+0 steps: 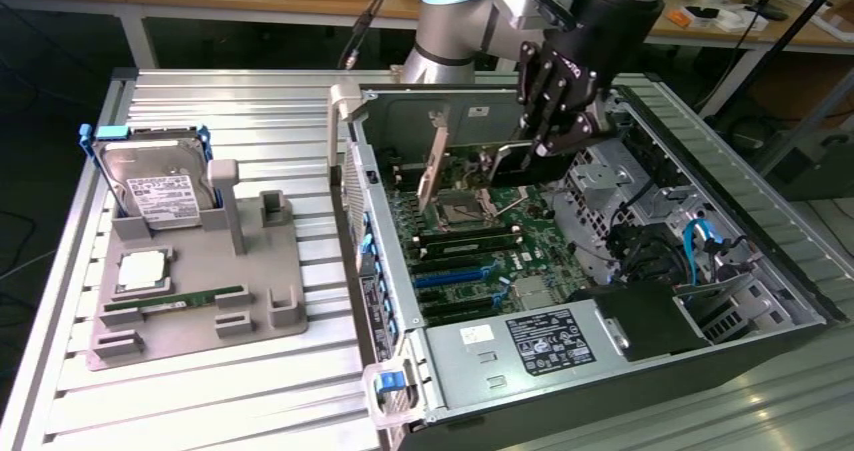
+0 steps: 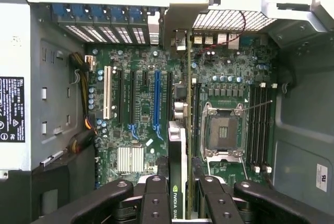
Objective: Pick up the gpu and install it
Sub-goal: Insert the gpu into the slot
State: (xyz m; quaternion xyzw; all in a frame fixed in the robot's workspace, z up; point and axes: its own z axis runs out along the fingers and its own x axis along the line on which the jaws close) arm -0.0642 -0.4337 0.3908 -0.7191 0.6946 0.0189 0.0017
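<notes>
- Wrist view: the gripper is clamped on the gpu, with dark fingers pressing on both faces of the card, which shows edge-on.
- In the exterior view the gripper reaches down into the open side of the computer case, and the gpu hangs just under it, inside the case near its upper wall.
- The gpu's far end comes close to the case's rear wall, where the slot covers sit. Whether it touches cannot be told.
- Inside the case, the card runs between the blue slot and the CPU socket, with open motherboard on both sides. Whether its lower edge meets a slot cannot be told.
- The case's side walls stand well apart from the fingers.
- Outside the case, on the exterior view's left, a grey holder rests on the slatted table.
- Counted: one gpu, one hard drive, one memory stick and one processor chip, the last three on the holder.
</notes>
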